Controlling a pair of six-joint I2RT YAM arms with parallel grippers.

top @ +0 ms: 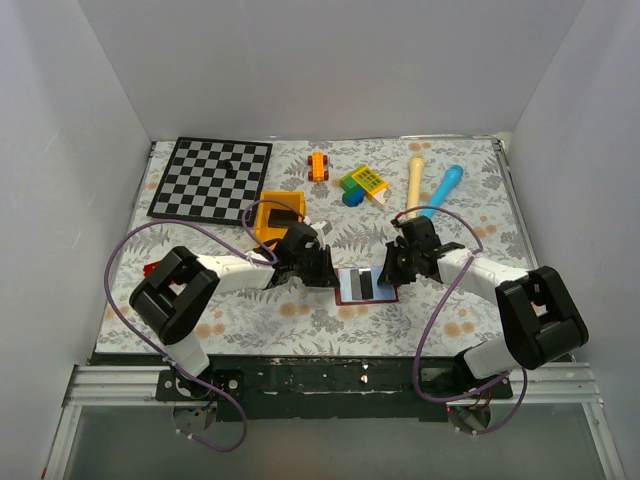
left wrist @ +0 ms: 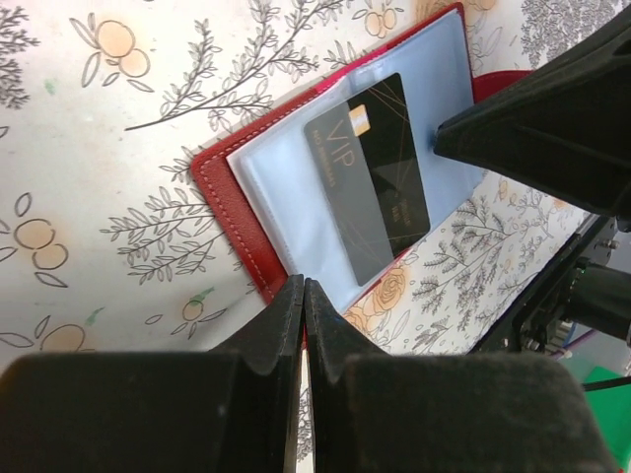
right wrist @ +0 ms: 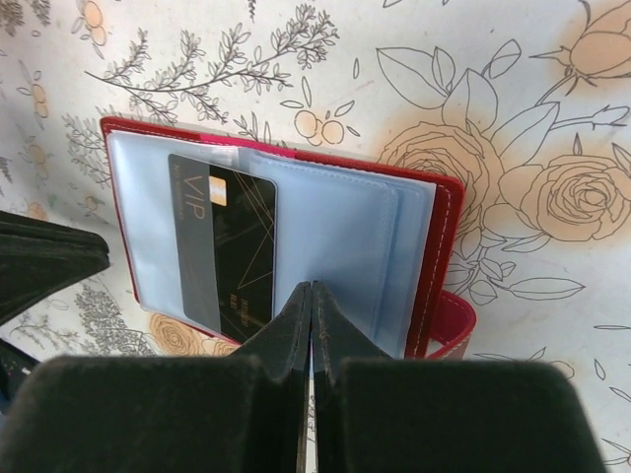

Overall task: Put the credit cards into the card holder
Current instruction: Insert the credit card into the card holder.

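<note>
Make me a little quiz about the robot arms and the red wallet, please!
1. True or false: the card holder lies open on the table.
2. The credit card lying on its pale blue pockets is: A black, B yellow, C green?
3. Fill in the gap: the left gripper and the right gripper both have their jaws ____.
Key: 1 true; 2 A; 3 shut.
</note>
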